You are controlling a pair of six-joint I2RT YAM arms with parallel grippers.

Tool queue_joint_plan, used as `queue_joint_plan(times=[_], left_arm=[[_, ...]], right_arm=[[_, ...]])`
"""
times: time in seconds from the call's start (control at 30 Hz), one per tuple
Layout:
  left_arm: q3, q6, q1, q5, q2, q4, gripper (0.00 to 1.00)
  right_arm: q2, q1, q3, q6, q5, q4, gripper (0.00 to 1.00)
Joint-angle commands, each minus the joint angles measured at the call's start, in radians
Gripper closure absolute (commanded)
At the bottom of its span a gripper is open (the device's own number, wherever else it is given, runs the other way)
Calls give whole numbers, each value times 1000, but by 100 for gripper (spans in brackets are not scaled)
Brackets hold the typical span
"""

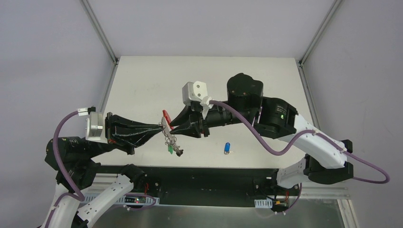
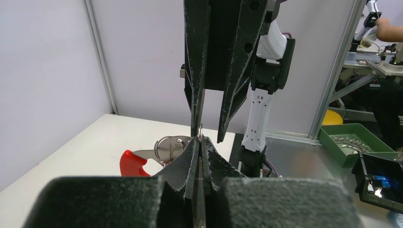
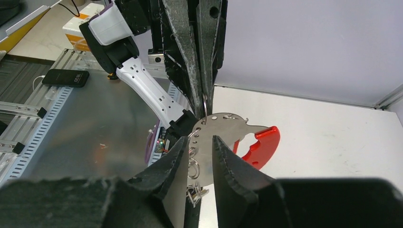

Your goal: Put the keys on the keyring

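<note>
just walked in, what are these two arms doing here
The left gripper is shut on a small ring of the keyring bunch, with its red curved clip and grey flat metal plate, holding it above the white table. The right gripper faces it, jaws apart at the plate, not clamped yet. A tiny blue-headed key lies loose on the table.

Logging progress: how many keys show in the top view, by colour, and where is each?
blue key: 1, loose on the table
green key: 1, hanging from the keyring
dark key: 1, hanging beside it, too small to be sure
Total: 3
</note>
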Motion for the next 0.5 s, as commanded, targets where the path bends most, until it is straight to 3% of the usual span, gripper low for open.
queue_joint_plan(times=[0.0,0.47], left_arm=[[1,-22,-2,23,-8,96,100],[-10,-31,-2,29,-3,104,100]], right_arm=[[22,-4,62,12,-36,48,73],[52,-4,84,16,-61,63,78]])
